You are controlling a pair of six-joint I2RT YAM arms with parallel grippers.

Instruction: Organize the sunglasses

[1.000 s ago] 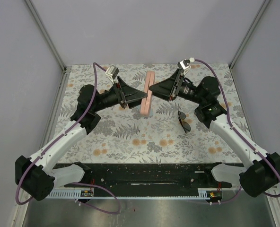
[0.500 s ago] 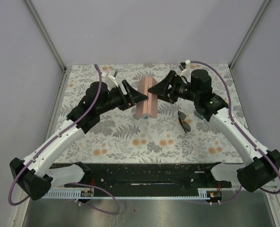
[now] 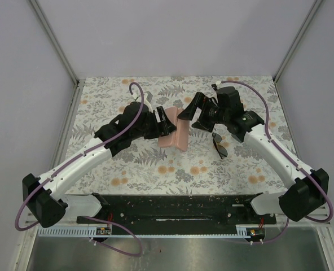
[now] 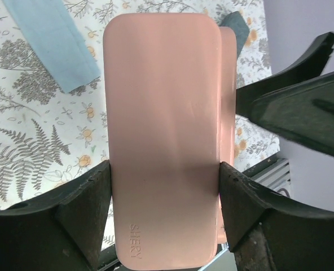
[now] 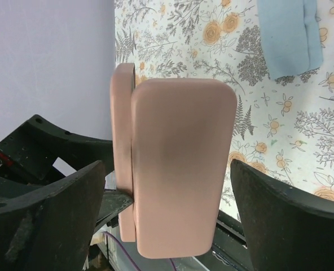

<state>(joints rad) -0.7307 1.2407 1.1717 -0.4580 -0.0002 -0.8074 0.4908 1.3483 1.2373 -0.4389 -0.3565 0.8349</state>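
Note:
A pink oblong case [image 3: 175, 135] hangs tilted well above the table centre, its two halves slightly offset. My left gripper [image 3: 167, 125] is shut on it; in the left wrist view the fingers [image 4: 82, 209] press both long edges of the case [image 4: 161, 124]. My right gripper [image 3: 187, 113] is open. It straddles the case [image 5: 181, 169] from the other side, with a gap at its left finger [image 5: 54, 220]. The dark-lensed sunglasses [image 3: 219, 144] lie folded on the table, right of the case. The pale pair is out of view.
A light blue cloth lies on the floral table beyond the case, seen in the left wrist view [image 4: 51, 39] and the right wrist view [image 5: 288, 34]. Grey walls close the back and sides. A black rail [image 3: 172, 206] runs along the near edge.
Both arms have brought the pink case down and toward the near edge. The case has turned from edge-on to showing its broad face, tilted.

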